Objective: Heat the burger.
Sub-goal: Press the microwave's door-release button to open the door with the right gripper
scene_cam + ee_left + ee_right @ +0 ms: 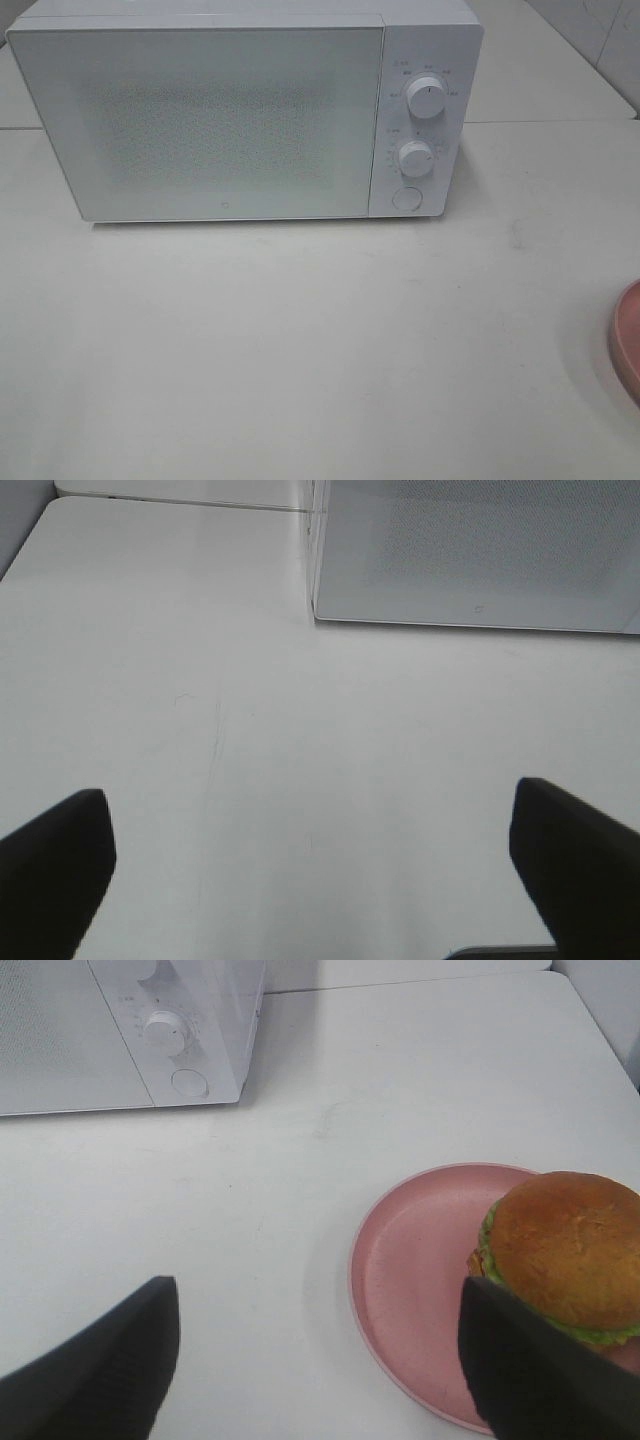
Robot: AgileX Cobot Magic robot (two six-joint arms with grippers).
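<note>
Golden-brown domed burger with green lettuce [565,1250] sits on the round pink plate [410,1260], whose rim shows at the high view's right edge. Above the white counter [300,350], the right end effector [320,1300] hovers low, spread wide and empty, one finger beside the burger. The left end effector [310,810] gapes open, facing the white box-shaped microwave [200,120].
</note>
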